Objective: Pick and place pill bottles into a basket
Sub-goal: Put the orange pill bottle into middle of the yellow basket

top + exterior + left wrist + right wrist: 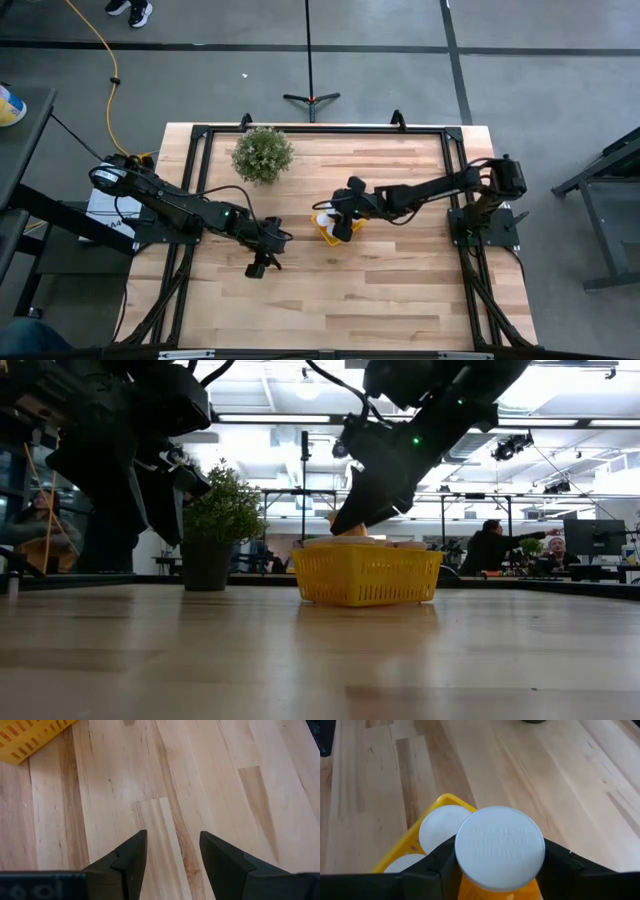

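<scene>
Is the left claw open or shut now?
Open. The left claw shows bare table between its two fingers and holds nothing.

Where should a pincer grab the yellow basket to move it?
Probably the yellow basket rim, from straight above, fingers straddling one low wall: thin upright walls, open top. Pick a wall clear of the white caps and the right pincer, which holds a bottle over it.

Bare table [400,290] from 4 to 8 o'clock, potted plant [262,154] blocking 11 o'clock, basket [330,229] at centre under right gripper [341,225], left gripper [262,262] at 8 o'clock.
</scene>
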